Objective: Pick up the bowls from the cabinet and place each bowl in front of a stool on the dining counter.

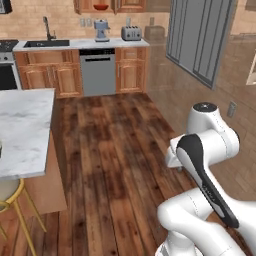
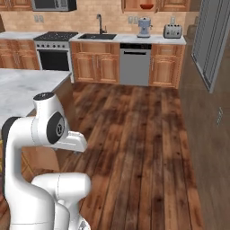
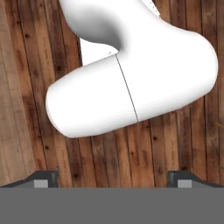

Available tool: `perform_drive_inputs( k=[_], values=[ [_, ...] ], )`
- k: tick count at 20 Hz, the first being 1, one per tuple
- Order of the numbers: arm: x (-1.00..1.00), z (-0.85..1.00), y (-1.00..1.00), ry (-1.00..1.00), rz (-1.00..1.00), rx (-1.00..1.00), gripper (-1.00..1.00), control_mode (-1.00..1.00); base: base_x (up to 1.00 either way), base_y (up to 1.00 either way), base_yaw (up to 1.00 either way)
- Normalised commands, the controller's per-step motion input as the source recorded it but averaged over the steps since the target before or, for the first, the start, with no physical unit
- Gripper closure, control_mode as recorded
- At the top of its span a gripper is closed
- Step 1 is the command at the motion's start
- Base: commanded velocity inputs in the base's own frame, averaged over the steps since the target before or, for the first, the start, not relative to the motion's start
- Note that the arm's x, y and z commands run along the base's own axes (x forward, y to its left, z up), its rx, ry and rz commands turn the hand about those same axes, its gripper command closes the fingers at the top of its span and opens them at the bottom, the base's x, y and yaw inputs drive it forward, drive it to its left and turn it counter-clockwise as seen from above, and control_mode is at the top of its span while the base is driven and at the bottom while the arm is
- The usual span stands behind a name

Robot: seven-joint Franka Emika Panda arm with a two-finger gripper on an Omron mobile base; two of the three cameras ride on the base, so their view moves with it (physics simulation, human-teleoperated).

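One red bowl (image 1: 101,7) sits far away in the cabinet (image 1: 131,5) on the back wall. Your gripper (image 3: 113,178) is wide open and holds nothing. Drive carefully, or you may bump the dining counter (image 1: 25,125) on your left.

Red bowl (image 1: 101,7): glossy, shallow, upright on shelf inside open wall cabinet (image 1: 131,5), above dishwasher. Marble bench (image 1: 22,127); tan stool (image 1: 8,190) tucked beside.
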Motion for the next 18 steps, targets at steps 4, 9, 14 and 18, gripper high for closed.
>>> perform_drive_inputs(
  k=[4, 9, 14, 18],
  values=[
    [0.0, 0.0, 0.0, 0.0, 0.0, 0.0, -1.0, 1.0, 0.99, -0.36, 0.0],
    [0.0, 0.0, 0.0, 0.0, 0.0, 0.0, -1.0, 1.0, 1.0, -0.19, 0.0],
    [0.0, 0.0, 0.0, 0.0, 0.0, 0.0, -1.0, 1.0, 1.0, -0.14, 0.0],
    [0.0, 0.0, 0.0, 0.0, 0.0, 0.0, -1.0, 1.0, 1.0, 0.0, 0.0]
  ],
)
